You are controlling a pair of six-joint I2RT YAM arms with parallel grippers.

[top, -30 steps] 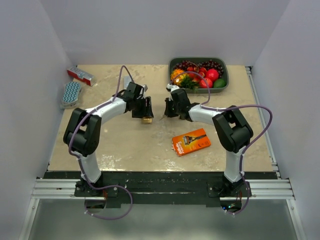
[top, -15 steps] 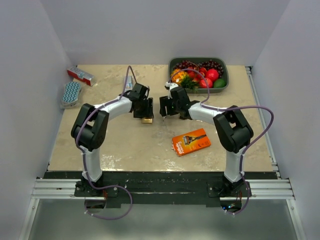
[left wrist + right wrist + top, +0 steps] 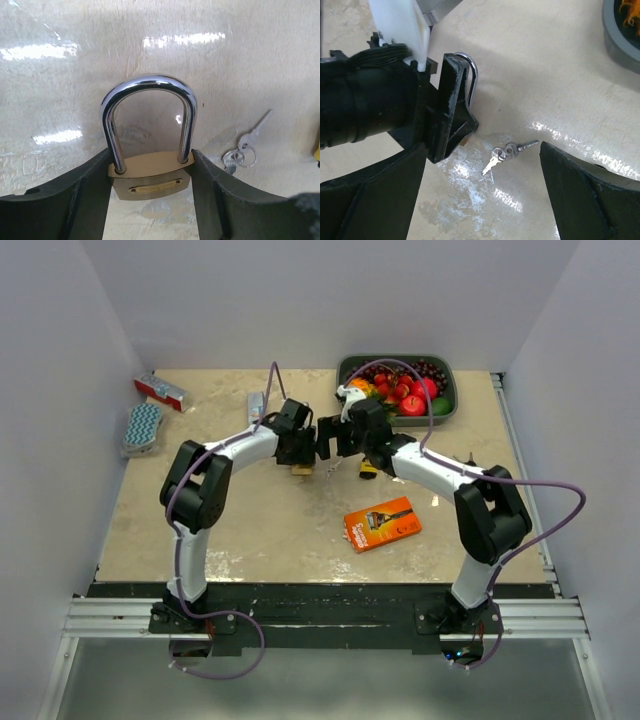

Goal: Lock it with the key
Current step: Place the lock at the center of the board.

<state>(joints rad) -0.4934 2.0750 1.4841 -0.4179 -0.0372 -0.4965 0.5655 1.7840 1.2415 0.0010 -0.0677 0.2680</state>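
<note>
The left pincer (image 3: 150, 167) is clamped on the brass body of the padlock (image 3: 149, 181), one finger on each side. The steel shackle points away from the wrist, and whether it is latched cannot be told. The right pincer (image 3: 484, 150) faces the padlock with its fingers wide apart, holding nothing. The keys (image 3: 502, 152) lie on the desk (image 3: 555, 85) just right of the padlock, between those fingers. Beyond the padlock to its right sits a fruit tray (image 3: 343, 368). Nearer than the padlock, also to its right, lies an orange packet (image 3: 382, 524).
</note>
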